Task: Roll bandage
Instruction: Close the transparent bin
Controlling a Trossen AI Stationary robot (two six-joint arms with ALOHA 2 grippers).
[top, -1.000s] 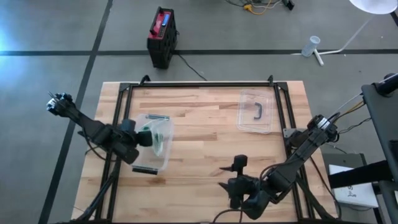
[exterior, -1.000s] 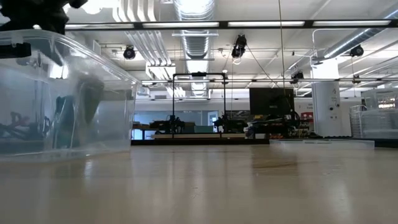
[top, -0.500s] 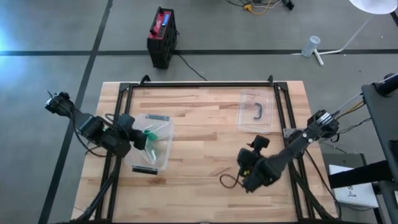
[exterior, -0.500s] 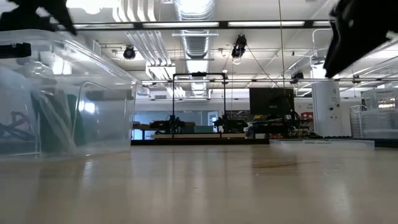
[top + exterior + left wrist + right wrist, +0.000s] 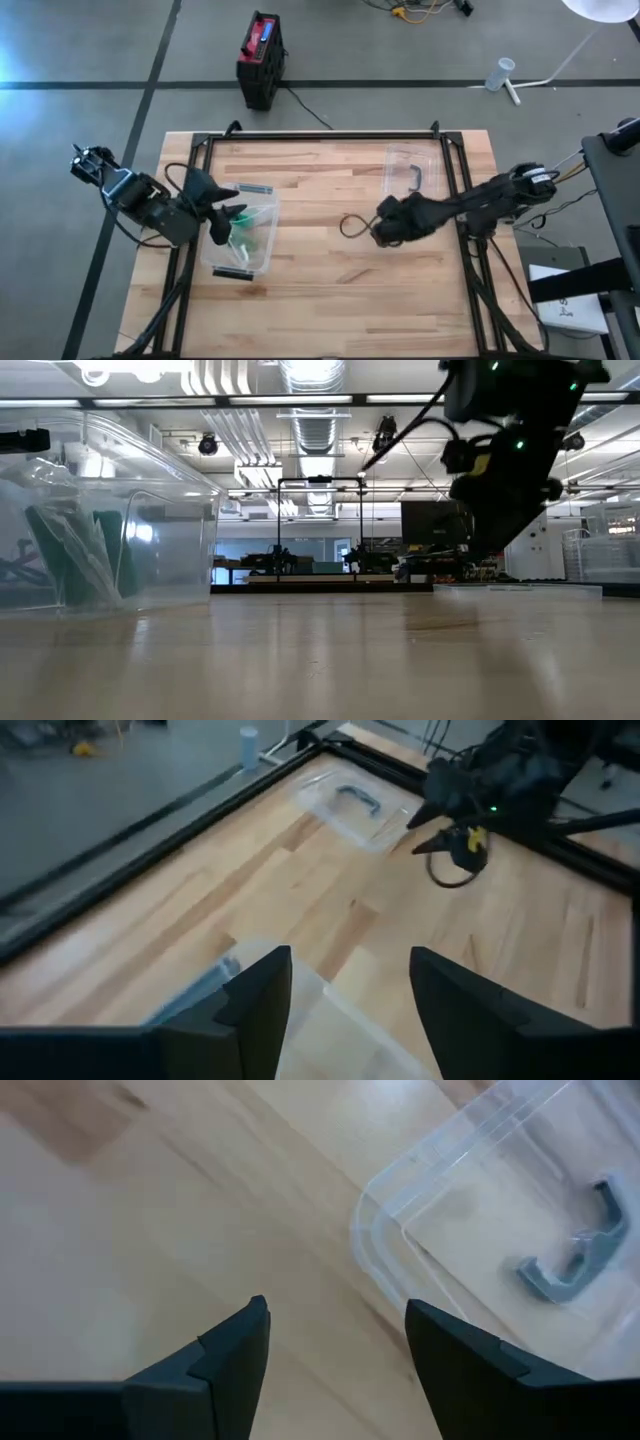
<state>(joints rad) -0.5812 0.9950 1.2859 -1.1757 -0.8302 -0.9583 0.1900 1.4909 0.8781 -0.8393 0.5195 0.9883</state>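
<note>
Bandage (image 5: 240, 228) is sitting in the box (image 5: 262, 196) at left; both claws, left (image 5: 229, 214) and right (image 5: 384, 222), are hanging open, empty.

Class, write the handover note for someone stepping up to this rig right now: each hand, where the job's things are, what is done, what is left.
Left hand: open, empty, at the clear bin's left rim.
Right hand: open, empty, above mid-table, near the clear lid.
Green bandage: lying inside the bin.
Lid: off, flat on the table's far right, grey handle showing.
Done: bandage appears rolled and binned.
Left: probably fit the lid on the bin.
</note>
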